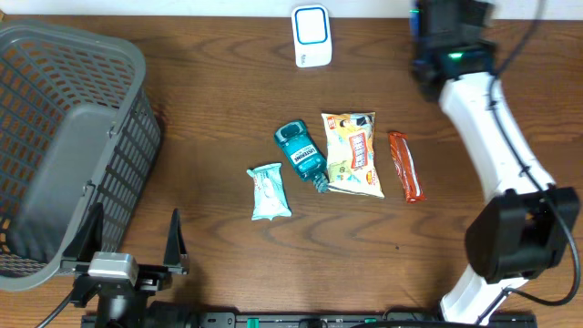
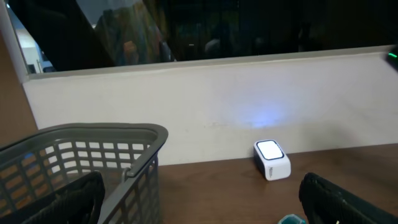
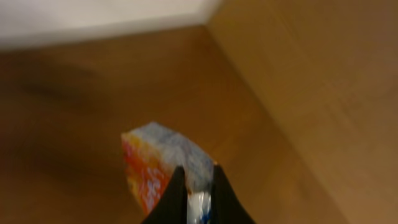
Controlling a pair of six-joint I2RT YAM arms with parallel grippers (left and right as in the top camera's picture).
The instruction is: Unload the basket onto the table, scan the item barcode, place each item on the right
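Carry step, by my read: right gripper (image 3: 198, 177) clenched on a small orange-and-blue packet (image 3: 155, 168), up near 1 o'clock of the table (image 1: 219, 100); scanner (image 1: 311, 36) stood at 12; next move, I judged, called for setting the packet down at the table's right side; left gripper (image 1: 132, 235) sat released at 7; dark wood surface, basket (image 1: 55, 55) at 9, pale wall (image 2: 205, 106) behind.

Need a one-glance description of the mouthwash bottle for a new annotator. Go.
Find the row of four items right of the grey basket. The mouthwash bottle is second from the left, between a pale teal packet and a yellow snack bag. It is the only bottle: teal, among flat wrappers.
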